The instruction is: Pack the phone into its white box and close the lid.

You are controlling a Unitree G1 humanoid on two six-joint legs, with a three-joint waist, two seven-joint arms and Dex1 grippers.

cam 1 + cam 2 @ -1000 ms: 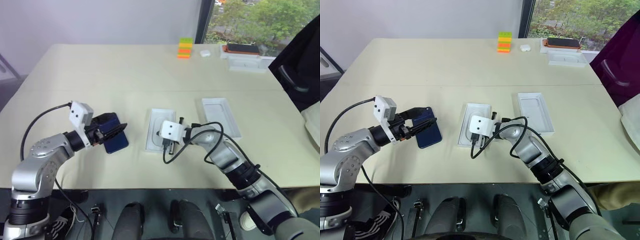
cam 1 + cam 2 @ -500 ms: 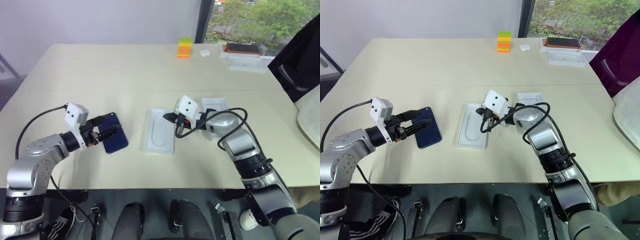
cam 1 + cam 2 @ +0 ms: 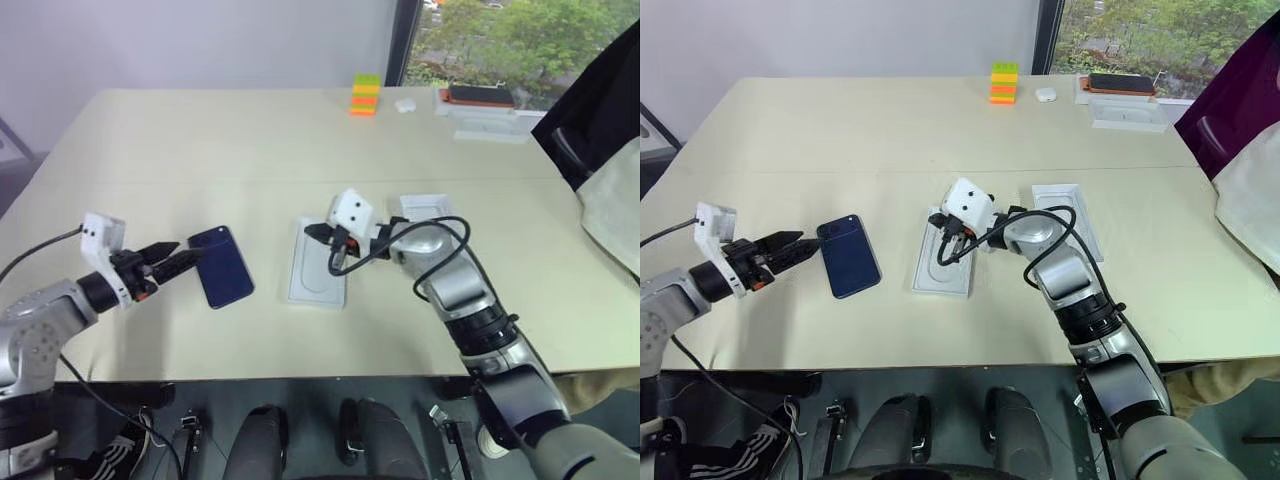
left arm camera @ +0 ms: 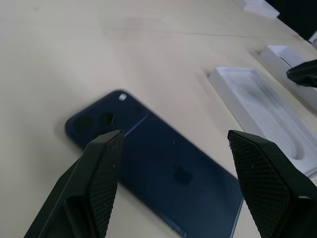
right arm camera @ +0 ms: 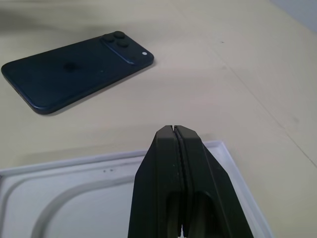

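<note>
Phone: the slim dark navy-blue glossy smartphone [image 3: 221, 266] lies flat, back up, on the pale beige table surface [image 3: 200, 140], left of centre; its camera cluster sits at the far corner; nothing touches it.
Left gripper: the left gripper [image 3: 172, 259] hovers just left of the phone with its two black fingers spread wide and nothing between them; in the left wrist view the fingers frame the phone's near end.
Right gripper: the right gripper [image 3: 313, 232] has its fingers pressed together, holding nothing, poised above the far end of the thin white insert with a rounded recess [image 3: 318, 276], which lies just right of the phone.
White box: a shallow white rectangular tray [image 3: 432, 208] sits right of the insert, partly behind the right arm; I cannot tell its inner floor.
Far edge: a stack of coloured blocks [image 3: 364, 96] and a bulkier second white box [image 3: 489, 122] stand well apart from the work.
Step in hand: judged as taking up the phone.
Doing it well: a glossy slab lying flat gives little purchase; bring the fingers level with its long edges, square to them, and close gently; tipping one edge up first may help.
</note>
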